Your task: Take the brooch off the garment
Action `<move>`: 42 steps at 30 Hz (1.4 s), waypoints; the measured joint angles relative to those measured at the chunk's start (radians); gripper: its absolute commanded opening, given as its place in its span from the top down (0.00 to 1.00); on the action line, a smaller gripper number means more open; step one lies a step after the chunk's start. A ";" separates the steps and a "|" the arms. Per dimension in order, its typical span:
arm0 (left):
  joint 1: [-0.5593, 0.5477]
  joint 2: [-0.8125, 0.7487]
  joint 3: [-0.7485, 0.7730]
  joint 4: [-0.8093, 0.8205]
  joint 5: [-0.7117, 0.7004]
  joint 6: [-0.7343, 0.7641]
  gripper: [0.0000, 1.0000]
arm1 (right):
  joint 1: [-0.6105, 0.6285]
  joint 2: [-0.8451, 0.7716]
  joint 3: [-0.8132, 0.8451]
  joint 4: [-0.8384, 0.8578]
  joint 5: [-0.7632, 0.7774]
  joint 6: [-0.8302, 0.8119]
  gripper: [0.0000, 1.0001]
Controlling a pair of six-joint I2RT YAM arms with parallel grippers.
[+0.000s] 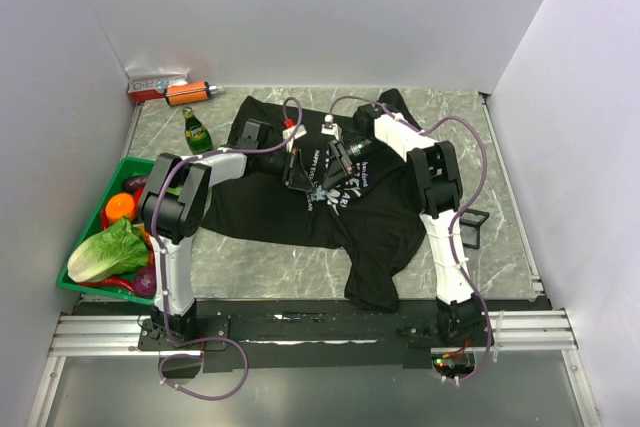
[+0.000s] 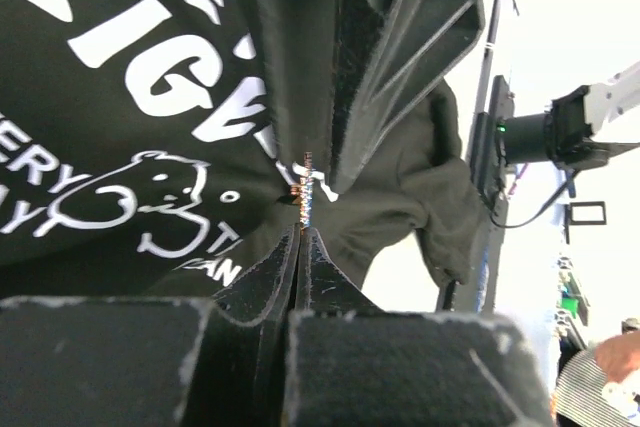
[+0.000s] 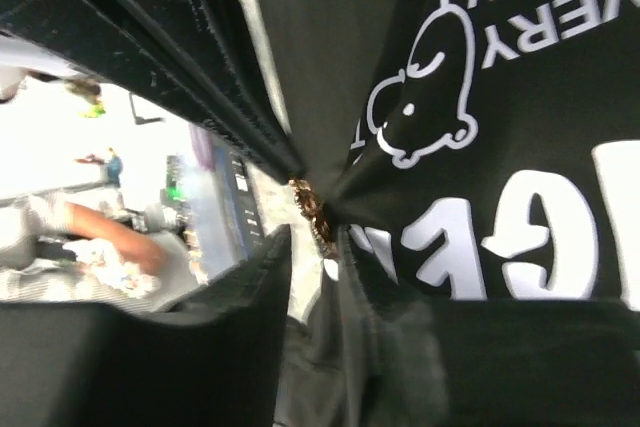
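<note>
- Probably light and stiff, the brooch (image 2: 306, 187) suits an edge pinch; the left gripper (image 2: 301, 237) is clamped on it.
- Limp garment (image 1: 260, 209); whether the right gripper (image 3: 290, 205) grips, I cannot tell.

Blk tee (image 1: 260, 212) bunched, coppery brooch (image 2: 306, 187) pinned on

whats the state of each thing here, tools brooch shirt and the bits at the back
brooch, on the garment, between the two tools' tips
garment, spread out, rumpled, tented at the brooch
left tool, shut, tips right at the brooch
right tool, narrow gap around the brooch, grip unclear
green bottle, upright
orange canister, lying on its side
</note>
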 measured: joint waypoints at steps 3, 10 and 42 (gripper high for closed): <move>-0.001 0.000 0.013 -0.027 0.019 0.000 0.99 | -0.006 -0.013 0.011 0.009 0.042 -0.034 0.51; 0.006 0.090 0.193 -0.175 0.053 0.003 0.99 | -0.015 -0.455 -0.451 0.356 0.260 -0.149 0.47; 0.059 0.094 0.108 0.128 0.138 -0.525 0.99 | 0.298 -0.733 -0.971 1.206 0.877 -0.450 0.61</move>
